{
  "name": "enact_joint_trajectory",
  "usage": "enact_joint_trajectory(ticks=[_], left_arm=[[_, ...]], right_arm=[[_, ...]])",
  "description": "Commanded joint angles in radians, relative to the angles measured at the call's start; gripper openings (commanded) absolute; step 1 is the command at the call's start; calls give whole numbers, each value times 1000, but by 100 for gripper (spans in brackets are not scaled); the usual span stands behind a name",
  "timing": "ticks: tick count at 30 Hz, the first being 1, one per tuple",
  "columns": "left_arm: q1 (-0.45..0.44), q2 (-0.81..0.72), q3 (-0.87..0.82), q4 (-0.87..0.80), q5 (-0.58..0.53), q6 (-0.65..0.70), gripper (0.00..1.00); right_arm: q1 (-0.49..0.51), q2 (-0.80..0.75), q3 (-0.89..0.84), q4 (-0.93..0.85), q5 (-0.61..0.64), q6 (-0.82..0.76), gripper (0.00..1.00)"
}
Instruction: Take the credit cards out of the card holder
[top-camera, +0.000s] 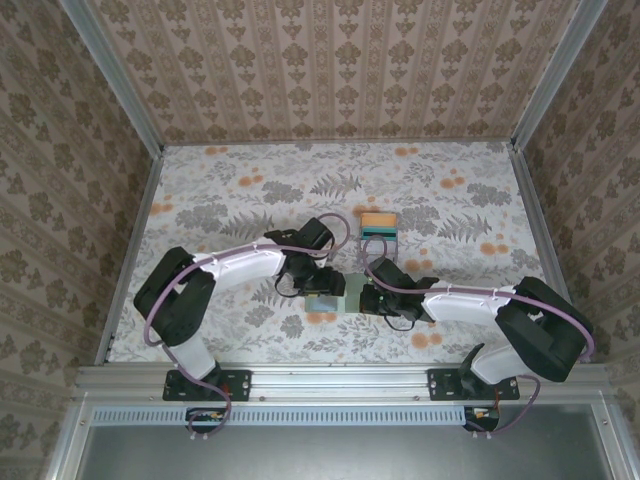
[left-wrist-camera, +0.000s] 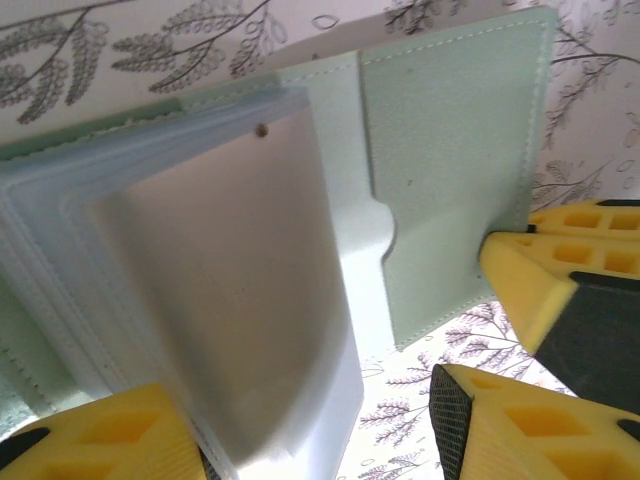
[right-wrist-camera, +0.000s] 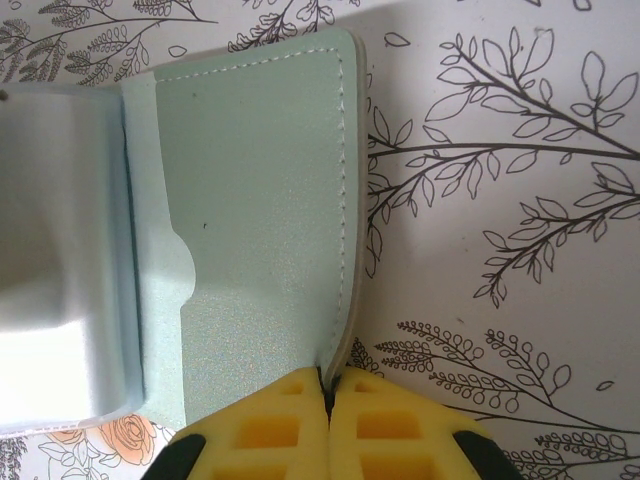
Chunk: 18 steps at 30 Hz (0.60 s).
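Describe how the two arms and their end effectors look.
The left arm and right arm each have white shells between bulky black joints. A thin purple cable loops along each. The end effector fingers are yellow blocks with moulded square recesses, backed by black.

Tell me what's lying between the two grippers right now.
The opened card holder spans the gap between left gripper and right gripper in the top view; right wrist view shows the right gripper shut on its flap.
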Motion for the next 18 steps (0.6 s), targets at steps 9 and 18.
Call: enact_joint_trajectory(ticks=[9,18], left_arm=[[-41,45,109,54,152,84,58],[-67,140,183,60,220,121,58]], right_arm=[[-27,-176,-56,-66,83,19,18],[-70,-309,-84,-118,81,20,29]])
